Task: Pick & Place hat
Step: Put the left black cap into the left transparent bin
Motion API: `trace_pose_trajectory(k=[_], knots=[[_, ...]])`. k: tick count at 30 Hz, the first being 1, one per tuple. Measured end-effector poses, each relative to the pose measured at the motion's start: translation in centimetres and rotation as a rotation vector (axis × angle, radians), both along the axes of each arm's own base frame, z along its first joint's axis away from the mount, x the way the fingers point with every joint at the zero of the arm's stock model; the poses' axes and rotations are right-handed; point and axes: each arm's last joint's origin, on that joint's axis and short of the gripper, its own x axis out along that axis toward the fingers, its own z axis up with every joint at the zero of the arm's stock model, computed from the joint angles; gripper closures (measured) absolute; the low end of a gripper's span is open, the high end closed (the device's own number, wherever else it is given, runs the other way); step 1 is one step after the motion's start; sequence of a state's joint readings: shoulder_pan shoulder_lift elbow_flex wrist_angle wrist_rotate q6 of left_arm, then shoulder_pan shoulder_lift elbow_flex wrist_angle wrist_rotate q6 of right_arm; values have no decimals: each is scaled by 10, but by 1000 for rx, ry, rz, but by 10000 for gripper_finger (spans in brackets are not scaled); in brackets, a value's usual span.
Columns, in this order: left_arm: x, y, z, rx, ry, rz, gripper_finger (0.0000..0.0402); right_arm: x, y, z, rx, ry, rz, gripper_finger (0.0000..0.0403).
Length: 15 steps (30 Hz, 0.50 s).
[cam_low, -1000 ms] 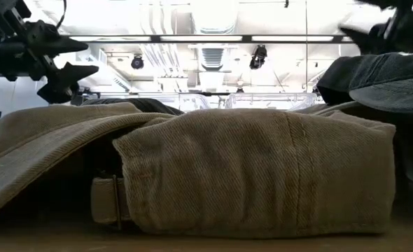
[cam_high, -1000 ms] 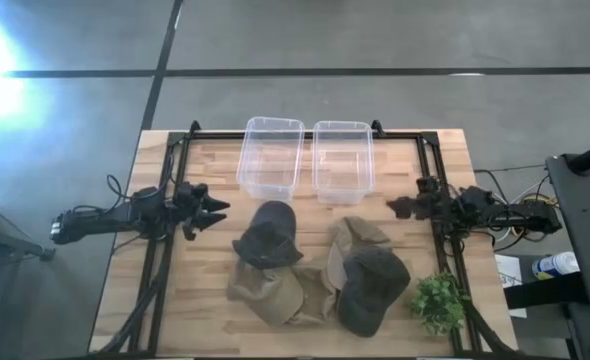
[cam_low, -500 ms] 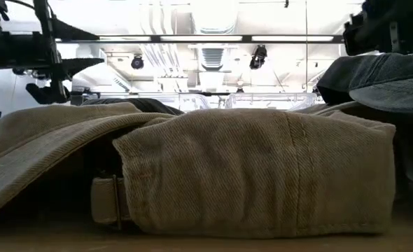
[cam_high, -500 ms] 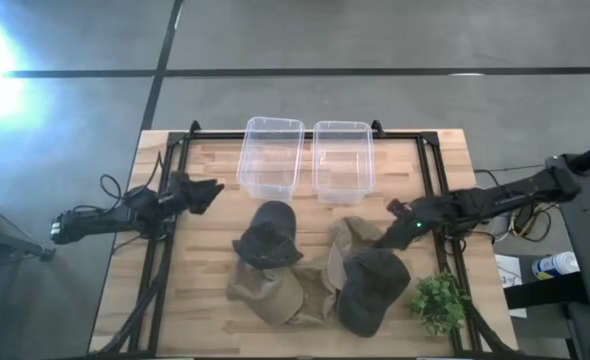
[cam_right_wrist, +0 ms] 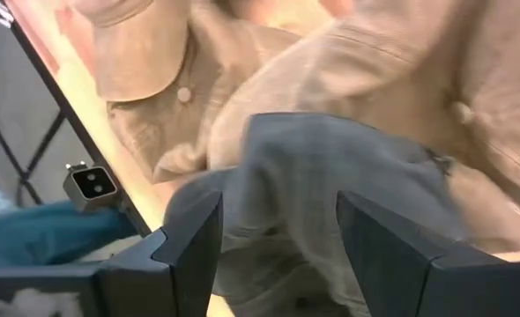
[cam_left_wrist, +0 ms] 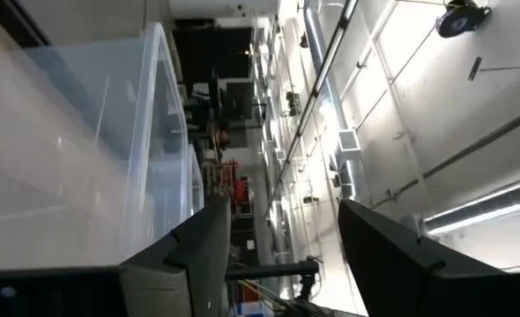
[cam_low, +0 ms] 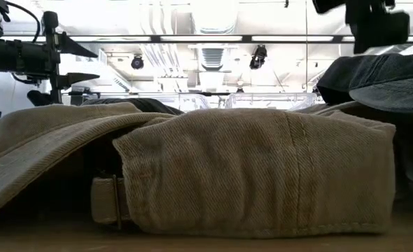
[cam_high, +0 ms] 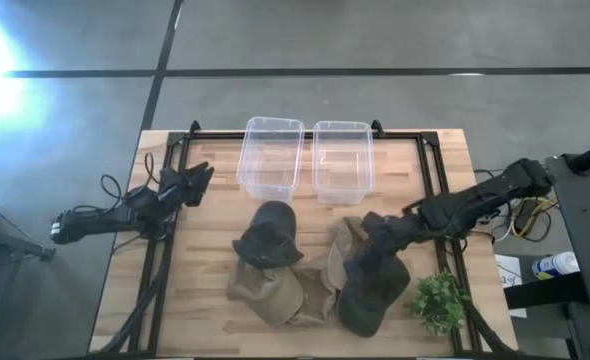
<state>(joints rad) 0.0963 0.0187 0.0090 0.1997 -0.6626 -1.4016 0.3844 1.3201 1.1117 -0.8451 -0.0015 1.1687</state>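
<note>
Several caps lie bunched on the table's near half. A dark grey cap [cam_high: 268, 235] rests partly on a tan cap [cam_high: 270, 292]. Another tan cap [cam_high: 349, 243] lies under the edge of a second dark grey cap [cam_high: 373, 292]. My right gripper [cam_high: 377, 233] reaches in from the right and hovers open over that second dark cap [cam_right_wrist: 330, 185], pointing down at a slant; the cap shows between its fingers [cam_right_wrist: 185, 238]. In the low view it [cam_low: 372, 21] stands above the cap [cam_low: 374, 73]. My left gripper [cam_high: 193, 182] waits open by the left rail, facing the left container [cam_left_wrist: 75, 150].
Two clear plastic containers [cam_high: 270, 157] [cam_high: 342, 160] stand side by side at the far edge. A small green plant [cam_high: 437, 301] sits near the right near corner, close to my right arm. A black frame rail [cam_high: 437, 190] runs round the table. Bare wood [cam_high: 200, 270] lies left of the caps.
My right gripper has swung from the right rail toward the table's left and near edge, tipping downward, and now hangs over the right-hand dark cap. My left gripper has drawn back a little toward the far edge and turned about its own axis. The caps have not moved.
</note>
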Motion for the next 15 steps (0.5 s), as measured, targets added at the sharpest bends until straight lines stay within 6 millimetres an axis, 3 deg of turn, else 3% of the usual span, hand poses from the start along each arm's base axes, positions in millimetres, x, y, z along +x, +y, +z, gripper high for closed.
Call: trace_pose_trajectory(k=[3,6,11,15], knots=[[2,-2,0,82,68,-56,195,13,23,1,-49,4,37,186],[6,-7,0,190,118,-268,195,25,48,-3,-101,7,80,186],[10,-19,0,330,116,-685,195,45,91,-24,-160,58,208,186],[11,-23,0,394,132,-798,195,56,122,-43,-179,131,324,186]])
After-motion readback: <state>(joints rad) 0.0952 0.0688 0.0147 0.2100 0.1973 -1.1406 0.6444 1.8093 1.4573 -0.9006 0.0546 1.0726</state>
